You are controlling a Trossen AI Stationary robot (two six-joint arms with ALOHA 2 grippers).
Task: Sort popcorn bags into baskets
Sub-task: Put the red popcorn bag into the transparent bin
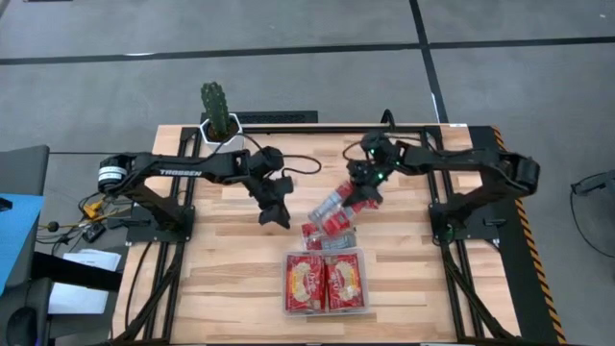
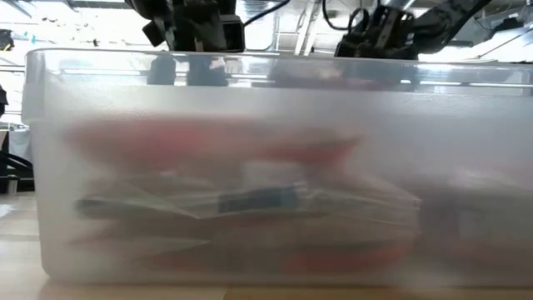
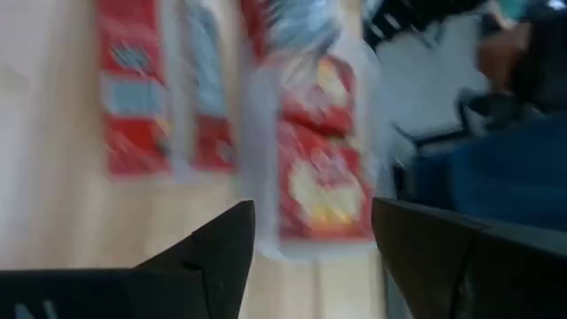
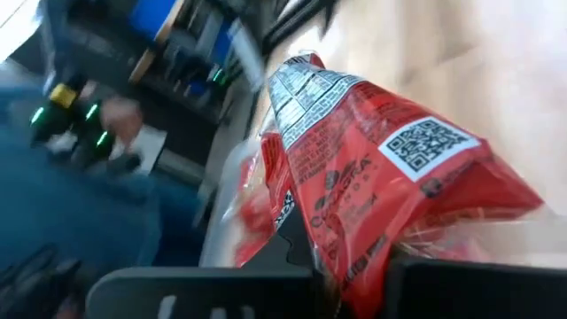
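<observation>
A pale, planked wooden table (image 1: 231, 279) stood on grey carpet. Nearest the front edge sat the clear plastic tray (image 1: 325, 283), shallow and round-cornered, with two glossy red popcorn bags (image 1: 307, 281) lying flat side by side, long axes running front to back. Just behind it lay loose red packets (image 1: 325, 234). Above these, the right gripper (image 1: 361, 196) was clenched on a crinkled red bag (image 4: 381, 177), tilted diagonally. The left gripper (image 1: 276, 213) hovered nearby, fingers (image 3: 221, 252) parted and empty. Farthest back stood a cactus (image 1: 216, 108) in a white pot.
</observation>
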